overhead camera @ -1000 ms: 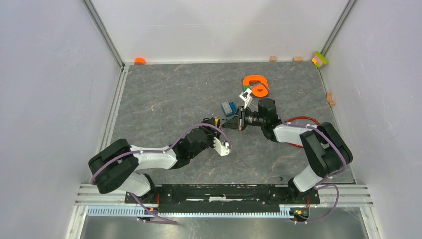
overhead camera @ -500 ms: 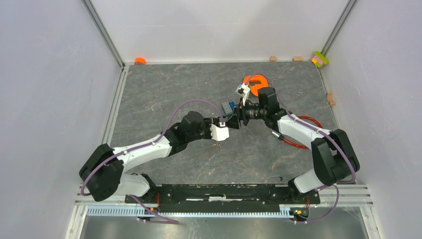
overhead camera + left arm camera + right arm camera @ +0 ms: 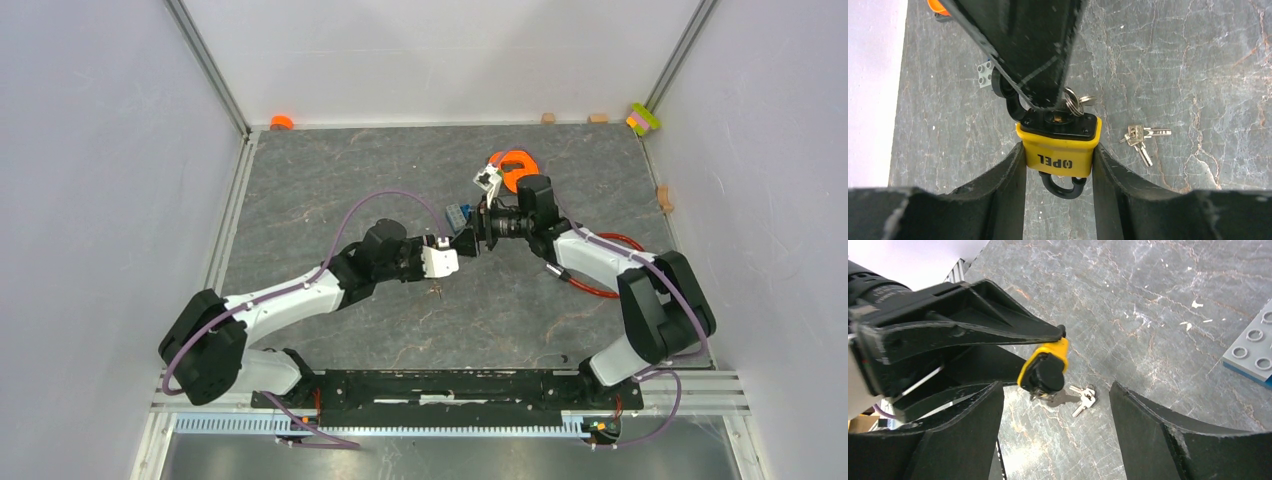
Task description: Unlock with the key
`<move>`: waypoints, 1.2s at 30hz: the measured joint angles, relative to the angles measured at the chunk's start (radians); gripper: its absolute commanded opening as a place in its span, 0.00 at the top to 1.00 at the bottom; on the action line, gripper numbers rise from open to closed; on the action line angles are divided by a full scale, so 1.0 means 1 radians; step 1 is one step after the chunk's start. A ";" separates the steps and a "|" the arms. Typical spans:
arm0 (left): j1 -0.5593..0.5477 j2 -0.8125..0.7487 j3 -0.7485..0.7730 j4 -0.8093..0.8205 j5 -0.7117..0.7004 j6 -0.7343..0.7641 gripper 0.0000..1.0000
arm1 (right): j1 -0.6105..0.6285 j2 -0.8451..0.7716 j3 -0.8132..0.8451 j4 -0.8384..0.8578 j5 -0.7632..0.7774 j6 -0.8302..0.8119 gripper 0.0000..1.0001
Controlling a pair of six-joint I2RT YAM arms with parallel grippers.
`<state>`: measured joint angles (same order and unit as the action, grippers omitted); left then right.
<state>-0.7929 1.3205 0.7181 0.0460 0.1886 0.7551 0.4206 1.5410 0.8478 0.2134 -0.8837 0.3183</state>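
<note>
Right gripper (image 3: 1055,390) has opened wide; left gripper (image 3: 1058,156) clamps padlock (image 3: 1040,371).

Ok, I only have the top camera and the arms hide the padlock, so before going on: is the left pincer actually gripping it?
Observer: Yes, the left pincer clamps the padlock by its yellow sides.
Operator: And the right pincer?
Observer: The right pincer is open and empty, facing the padlock's black end.
Operator: Where are the keys?
Observer: A small key bunch lies loose on the table, with neither pincer touching it.
</note>
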 measured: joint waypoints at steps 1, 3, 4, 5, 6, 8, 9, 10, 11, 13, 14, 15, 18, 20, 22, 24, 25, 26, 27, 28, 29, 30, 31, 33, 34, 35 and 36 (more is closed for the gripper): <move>0.000 0.000 0.003 0.000 0.002 -0.007 0.98 | 0.004 0.010 -0.001 0.000 0.005 0.004 0.17; 0.002 0.001 0.009 0.001 0.005 -0.019 0.98 | 0.011 0.022 -0.003 0.000 0.016 0.008 0.17; 0.002 0.002 0.011 0.001 0.005 -0.023 0.98 | 0.017 0.026 -0.003 -0.001 0.021 0.008 0.17; 0.002 0.002 0.012 0.000 0.005 -0.026 0.98 | 0.024 0.030 -0.003 -0.001 0.024 0.009 0.17; 0.004 0.003 0.012 0.001 0.005 -0.031 0.98 | 0.033 0.035 -0.003 -0.001 0.027 0.010 0.17; 0.006 0.005 0.012 0.000 0.005 -0.036 0.98 | 0.048 0.043 -0.003 0.001 0.029 0.011 0.17; 0.006 0.006 0.012 0.000 0.005 -0.037 0.98 | 0.056 0.049 -0.003 0.001 0.030 0.011 0.18; 0.006 0.007 0.012 0.000 0.005 -0.039 0.98 | 0.061 0.054 -0.003 0.001 0.031 0.011 0.19; 0.007 0.008 0.012 -0.001 0.005 -0.041 0.98 | 0.068 0.060 -0.003 0.001 0.032 0.011 0.19; 0.007 0.008 0.012 -0.001 0.005 -0.042 0.98 | 0.077 0.073 -0.002 0.000 0.034 0.014 0.21; 0.008 0.008 0.012 -0.005 0.005 -0.042 0.98 | 0.079 0.080 0.001 0.000 0.035 0.018 0.22; 0.009 0.008 0.012 -0.006 0.005 -0.043 0.98 | 0.080 0.086 0.002 0.003 0.038 0.022 0.24; 0.010 0.008 0.012 -0.006 0.005 -0.045 0.98 | 0.081 0.100 0.004 0.019 0.039 0.045 0.26; 0.010 0.008 0.012 -0.006 0.006 -0.046 0.98 | 0.080 0.108 0.005 0.041 0.039 0.065 0.28; 0.010 0.008 0.012 -0.006 0.006 -0.047 0.98 | 0.081 0.116 0.006 0.067 0.032 0.088 0.30; 0.010 0.008 0.012 -0.006 0.006 -0.047 0.98 | 0.080 0.121 0.006 0.088 0.026 0.108 0.30; 0.010 0.008 0.012 -0.005 0.005 -0.047 0.98 | 0.079 0.123 0.006 0.098 0.024 0.117 0.30; 0.010 0.008 0.012 -0.005 0.005 -0.047 0.98 | 0.077 0.125 0.006 0.109 0.023 0.127 0.30; 0.010 0.008 0.012 -0.003 0.005 -0.047 0.98 | 0.076 0.126 0.006 0.115 0.023 0.133 0.30; 0.010 0.008 0.012 -0.002 0.005 -0.047 0.98 | 0.074 0.126 0.006 0.121 0.023 0.138 0.31; 0.010 0.008 0.012 0.000 0.005 -0.047 0.98 | 0.074 0.126 0.006 0.126 0.023 0.142 0.32; 0.010 0.008 0.012 0.002 0.005 -0.047 0.98 | 0.075 0.127 0.006 0.130 0.024 0.146 0.33; 0.010 0.008 0.012 0.003 0.005 -0.047 0.98 | 0.075 0.130 0.006 0.131 0.024 0.150 0.34; 0.009 0.009 0.012 0.005 0.002 -0.047 0.98 | 0.077 0.142 0.009 0.129 0.026 0.154 0.36; 0.007 0.010 0.012 0.004 -0.004 -0.047 0.98 | 0.080 0.149 0.013 0.126 0.026 0.156 0.38; 0.005 0.014 0.012 0.000 -0.008 -0.047 0.98 | 0.084 0.154 0.018 0.121 0.029 0.156 0.38; 0.005 0.018 0.012 0.001 -0.010 -0.047 0.98 | 0.090 0.159 0.022 0.120 0.032 0.155 0.39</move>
<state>-0.7879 1.3380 0.7303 0.0467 0.1787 0.7082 0.5102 1.7000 0.8700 0.3336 -0.8513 0.4732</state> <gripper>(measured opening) 0.496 0.634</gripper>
